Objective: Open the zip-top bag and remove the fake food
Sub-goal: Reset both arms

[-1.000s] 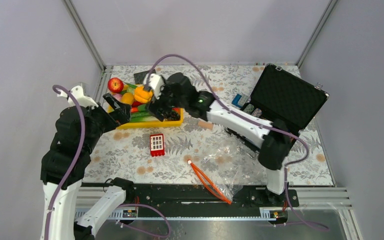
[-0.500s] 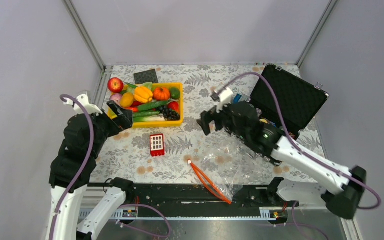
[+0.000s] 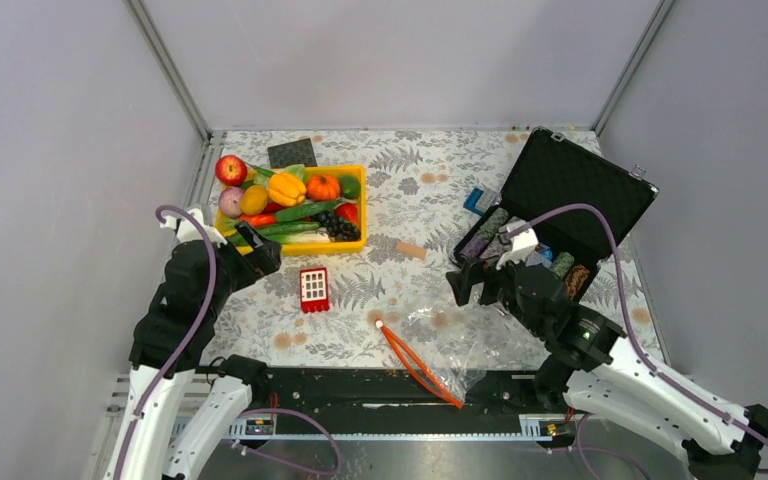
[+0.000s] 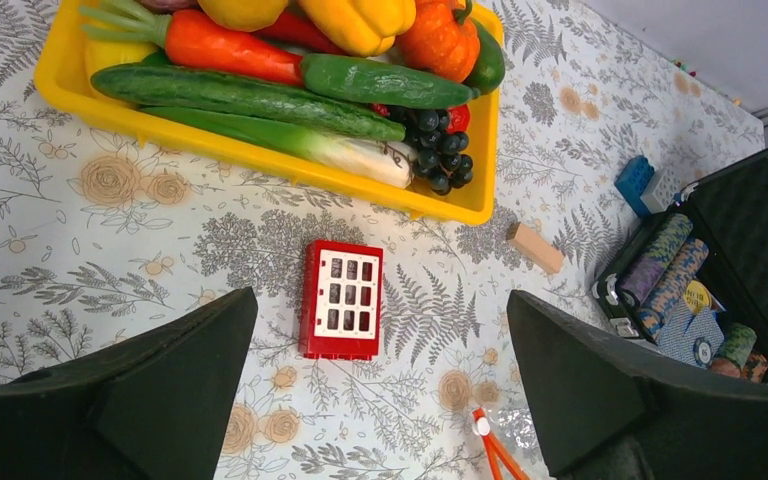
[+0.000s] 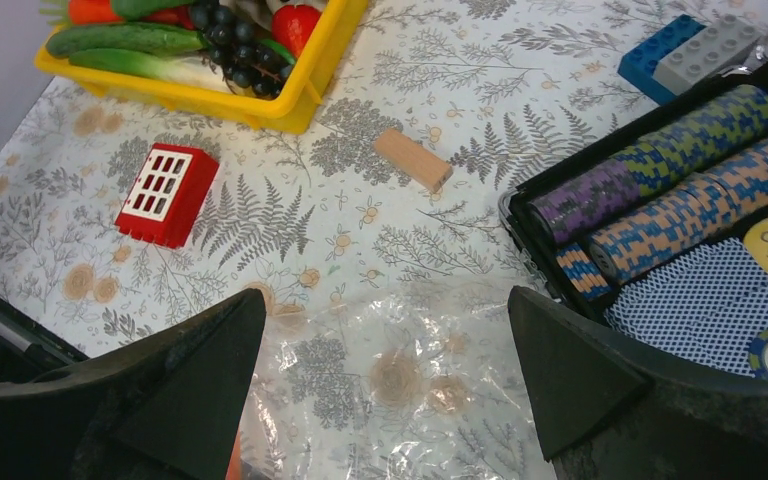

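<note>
The zip-top bag (image 3: 445,340) is seen lying flat and crumpled on the patterned table, well to the near right of the yellow tray (image 3: 310,247), its red-orange zip strip (image 3: 415,362) running out over the table's near edge. Nothing but the fern print can be made out through the clear plastic, and no piece of food is seen inside it. Whether the zip edge stands parted cannot be told from these views.

The fake food (image 3: 285,188) is heaped in the yellow tray: a yellow pepper, an orange pumpkin and a carrot are piled beside cucumber, leek and dark grapes, with a red apple (image 3: 230,168) perched at the tray's far left corner.

The left gripper (image 4: 380,300) is held above the table just near of the tray, fingers spread wide and nothing between them; a red brick (image 3: 313,288) is framed in the gap below. The right gripper (image 5: 385,300) is raised well to the right of the tray, over the bag's far edge, likewise spread and empty-handed, with the black case (image 3: 570,200) of striped chip rolls alongside it.

The task is judged to be at or near its end: the bag appears emptied and neither arm is engaged with it. At most, a check of the plastic folds for a hidden piece would be left.
</note>
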